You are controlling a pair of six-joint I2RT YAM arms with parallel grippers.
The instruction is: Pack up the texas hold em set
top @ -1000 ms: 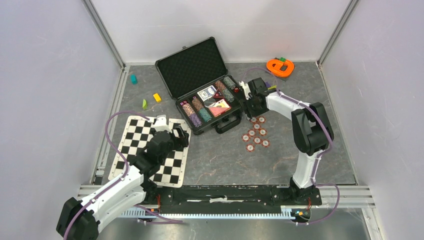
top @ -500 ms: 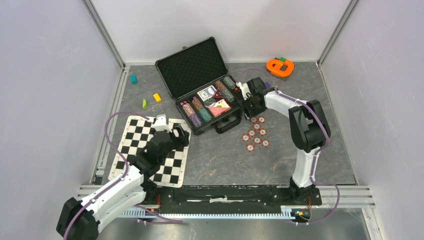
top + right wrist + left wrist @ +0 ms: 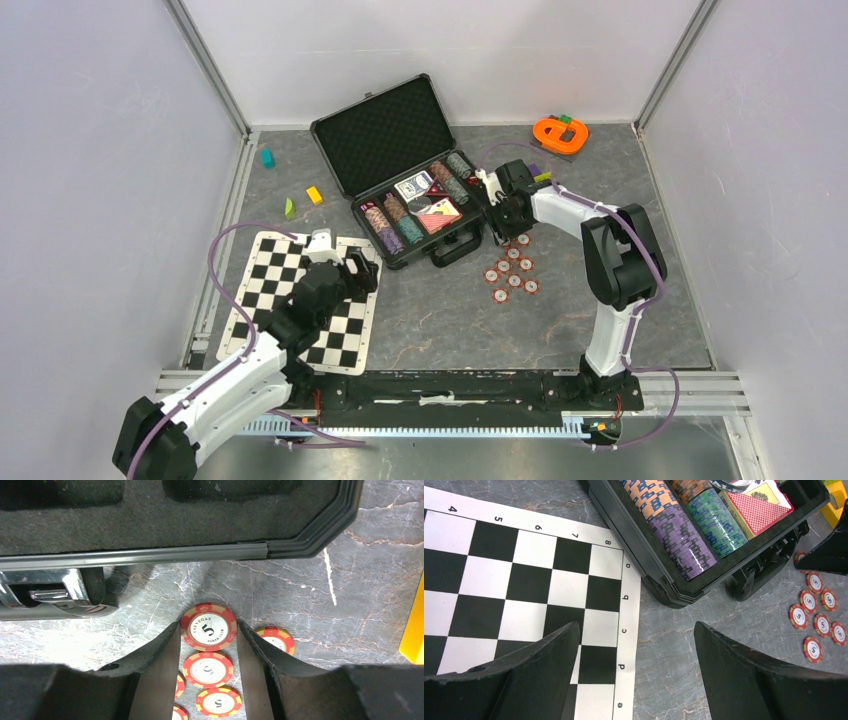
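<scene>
Roughly mid-table toward the back sits the open briefcase [image 3: 415,253], its long axis running on a diagonal from near-left to far-right in the top view. Its foam-lined lid [image 3: 385,135] stands raised along the far-left long side. The handle [image 3: 455,248] juts from the opposite long side, toward the near-right. Inside the tray, coloured chip stacks [image 3: 393,226] lie on their sides in rows across the short way. They fill both ends, with the card decks [image 3: 440,215] between them.

Just beyond the handle, on the bare stone-patterned table [image 3: 450,320], a loose cluster of red-white chips [image 3: 512,270] lies flat. The right gripper [image 3: 503,232] is down at the far end of that cluster, close beside the case's right corner. In the right wrist view its two fingers [image 3: 160,655] flank a single chip [image 3: 208,627] marked with a 5. Their inner faces sit right at its rim on both sides. Whether they already press it or only bracket it, I cannot tell. More chips lie between and beside the fingers nearer the wrist.

The left gripper [image 3: 345,270] hangs over the right edge of the checkered mat [image 3: 270,290], close to the case. Its jaws are spread wide with nothing between them. An orange toy [image 3: 560,133] rests near the far-right corner.
</scene>
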